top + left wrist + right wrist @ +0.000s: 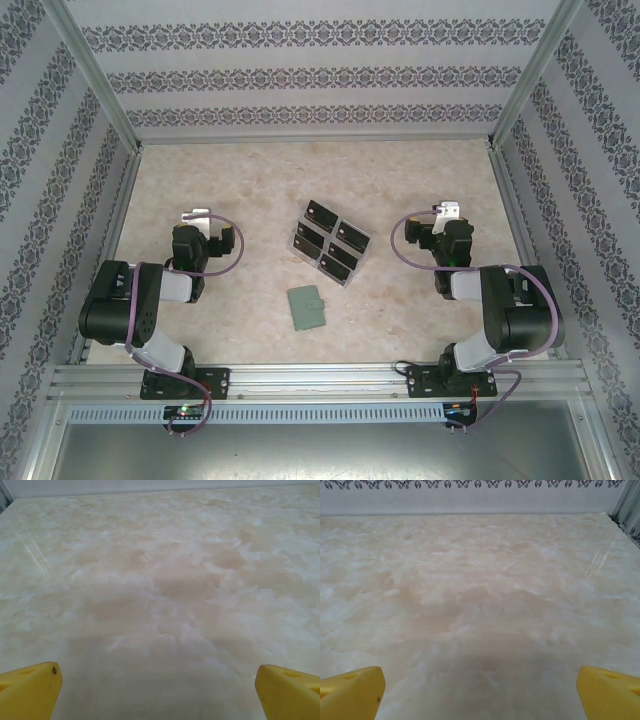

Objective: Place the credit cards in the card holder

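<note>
black cards [351, 237]: six | green card holder [307, 308]: one | clear tray [326, 261]: one | both grippers' fingers [31, 690]: spread

black credit cards [310, 234] in clear tray [327, 263] | green card holder [307, 308] near, apart | both tools open

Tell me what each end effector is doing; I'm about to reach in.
Left end effector: open, holding nothing.
Right end effector: open, holding nothing.

Matt, soft-looking grey-green card holder [307, 308] on smooth, marbled tabletop [390, 180] (faintly glossy).
</note>
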Robot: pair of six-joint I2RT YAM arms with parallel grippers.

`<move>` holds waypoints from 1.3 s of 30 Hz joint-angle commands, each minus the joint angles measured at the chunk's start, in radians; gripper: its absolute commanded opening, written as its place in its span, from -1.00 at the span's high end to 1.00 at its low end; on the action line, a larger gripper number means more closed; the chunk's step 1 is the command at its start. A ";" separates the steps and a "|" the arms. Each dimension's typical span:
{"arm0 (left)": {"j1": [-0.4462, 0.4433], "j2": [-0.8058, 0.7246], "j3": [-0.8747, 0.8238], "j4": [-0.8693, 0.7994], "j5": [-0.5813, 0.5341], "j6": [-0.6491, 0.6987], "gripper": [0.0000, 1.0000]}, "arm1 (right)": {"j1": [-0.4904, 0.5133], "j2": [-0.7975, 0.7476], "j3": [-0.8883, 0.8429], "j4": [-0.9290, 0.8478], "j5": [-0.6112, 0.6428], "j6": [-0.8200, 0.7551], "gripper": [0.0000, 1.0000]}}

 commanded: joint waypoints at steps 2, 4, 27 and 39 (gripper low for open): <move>0.018 0.004 0.009 0.051 0.004 -0.013 -1.00 | -0.009 -0.011 0.008 0.021 -0.035 0.016 -0.97; 0.018 0.005 0.011 0.051 0.003 -0.012 -1.00 | -0.009 -0.012 0.009 0.021 -0.035 0.016 -0.96; 0.021 -0.020 0.005 0.036 -0.003 -0.020 -1.00 | -0.007 -0.012 0.006 0.027 -0.026 0.013 -0.96; 0.020 -0.210 0.031 -0.160 -0.079 -0.042 -1.00 | 0.018 -0.289 0.062 -0.331 0.091 0.067 -0.96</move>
